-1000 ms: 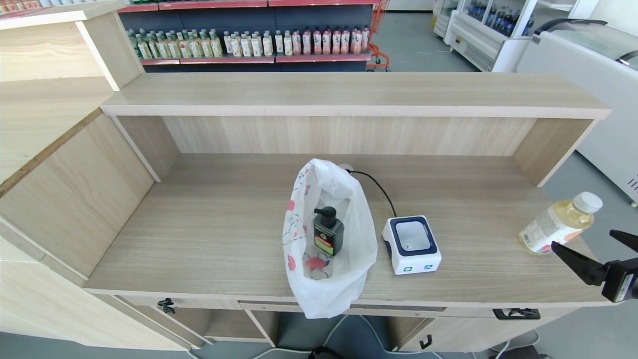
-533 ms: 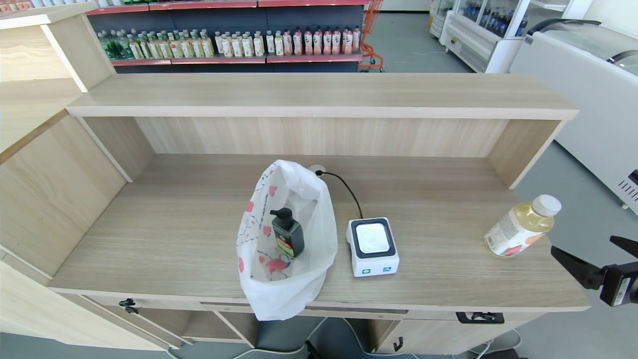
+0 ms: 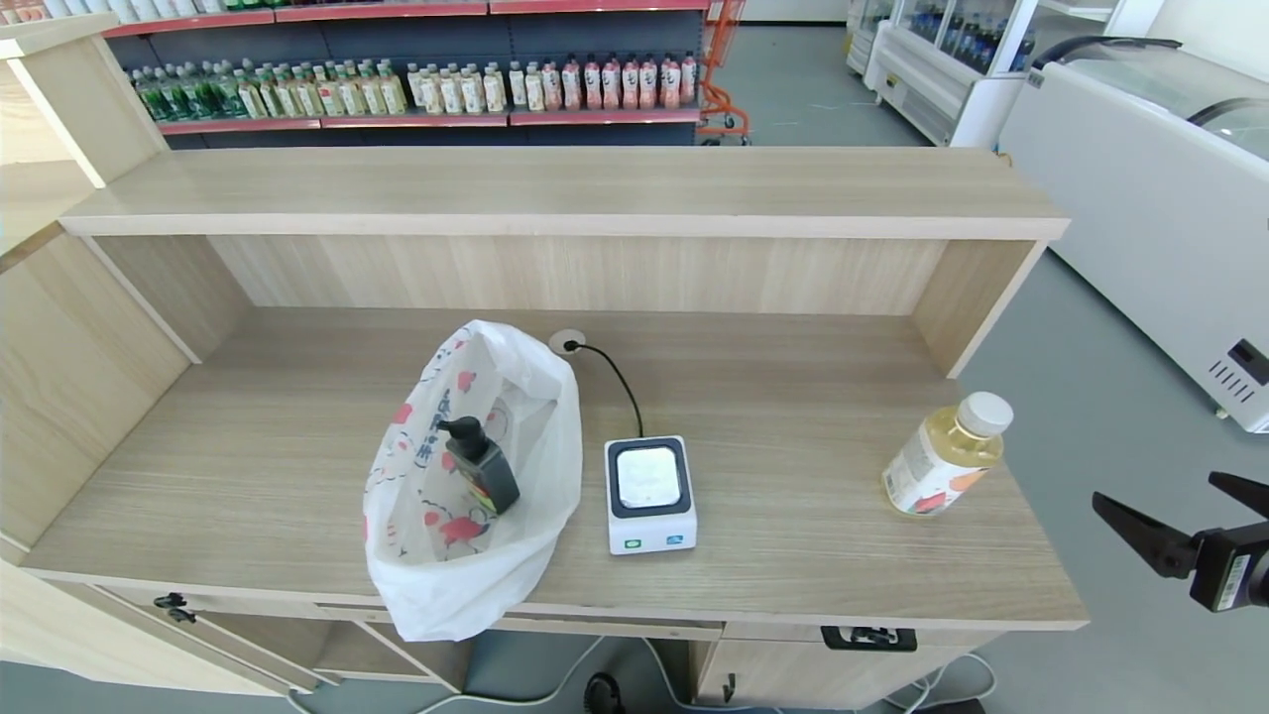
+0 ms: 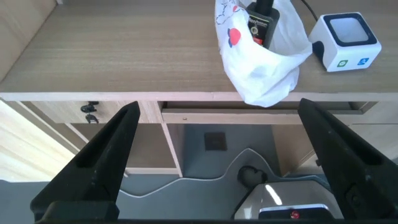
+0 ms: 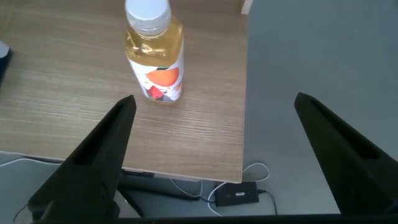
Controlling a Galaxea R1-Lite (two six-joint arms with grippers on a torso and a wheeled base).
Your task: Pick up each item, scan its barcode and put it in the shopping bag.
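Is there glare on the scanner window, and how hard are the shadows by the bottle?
Head view: the scanner window reflects pale light, washing out the glass. Left wrist view: the same pale sheen on it. Right wrist view: the bottle casts only a faint, soft shadow at its base on the counter.

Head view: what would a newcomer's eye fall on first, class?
The flowered shopping bag stands on the counter with a dark pump bottle inside, a white scanner beside it. A yellow drink bottle stands near the counter's right end, the open right tool beyond that edge.
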